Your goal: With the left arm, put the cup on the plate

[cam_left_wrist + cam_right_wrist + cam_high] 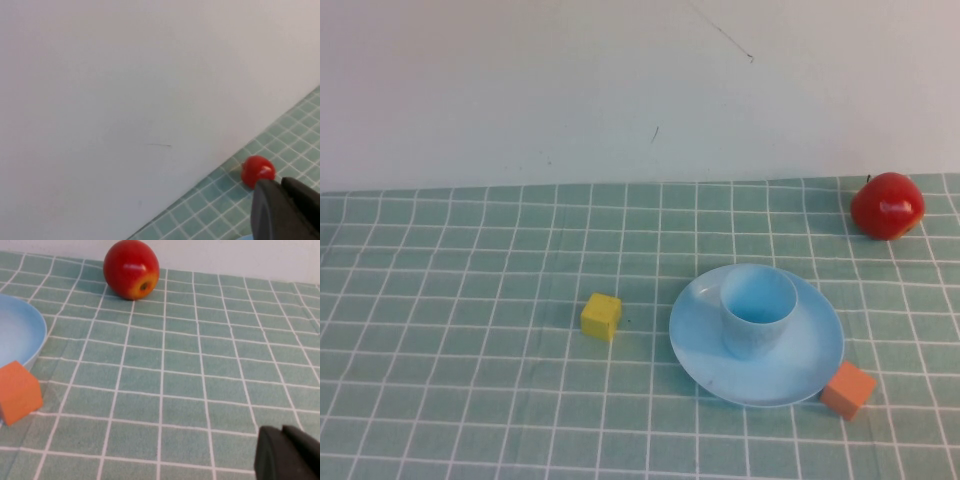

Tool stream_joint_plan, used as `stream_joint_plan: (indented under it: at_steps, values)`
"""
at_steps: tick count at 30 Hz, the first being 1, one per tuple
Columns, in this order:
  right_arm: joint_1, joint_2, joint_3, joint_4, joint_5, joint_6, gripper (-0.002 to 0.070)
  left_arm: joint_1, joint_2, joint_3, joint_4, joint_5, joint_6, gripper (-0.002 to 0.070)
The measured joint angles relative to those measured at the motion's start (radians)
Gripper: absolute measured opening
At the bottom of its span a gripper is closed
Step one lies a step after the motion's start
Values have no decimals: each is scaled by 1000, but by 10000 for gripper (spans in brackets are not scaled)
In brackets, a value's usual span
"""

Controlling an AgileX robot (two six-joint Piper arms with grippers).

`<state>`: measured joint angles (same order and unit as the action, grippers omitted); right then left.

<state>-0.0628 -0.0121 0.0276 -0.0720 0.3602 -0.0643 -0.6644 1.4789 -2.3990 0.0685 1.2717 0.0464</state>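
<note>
The cup (pixel 758 309) stands upright on the plate (pixel 810 365), slightly toward its far side, open mouth up. The plate rests on the green checked tabletop (pixel 470 380). 1 yellow cube (pixel 601 316) sits left of the plate, apart from it; 1 orange cube (pixel 848 390) touches the plate's near-right rim; a red apple (pixel 887 205) lies at the far right near the wall (pixel 620 80). The left gripper (pixel 287 210) hangs raised, facing the wall and apple, and the right gripper (pixel 287 455) hovers low over the tabletop right of the orange cube; both grippers' fingers are together, holding nothing.
</note>
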Motion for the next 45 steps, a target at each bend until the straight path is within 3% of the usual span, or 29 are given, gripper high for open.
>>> stream_joint_plan:
  at_steps: [5, 12, 16, 21, 24, 27, 33, 45]
  values:
    - [0, 0, 0, 0, 0, 0, -2, 0, -37, 36, 117, 0, -11, 2]
    - [0, 0, 0, 0, 0, 0, -2, 0, -190, 296, 84, -130, -35, 3]
    - [0, 0, 0, 0, 0, 0, -2, 0, -305, 604, 23, -343, -46, 2]
    - [0, 0, 0, 0, 0, 0, -2, 18, -464, 1016, 2, -747, -54, 2]
    - [0, 0, 0, 0, 0, 0, -2, 85, -562, 1277, -55, -995, -67, 2]
    - [0, 0, 0, 0, 0, 0, -2, 184, -674, 1509, -143, -1112, -109, 1]
    - [0, 0, 0, 0, 0, 0, -2, 392, -976, 1868, -248, -1170, -144, 0]
    - [0, 0, 0, 0, 0, 0, -2, 570, -1383, 2384, -258, -1212, -135, 0]
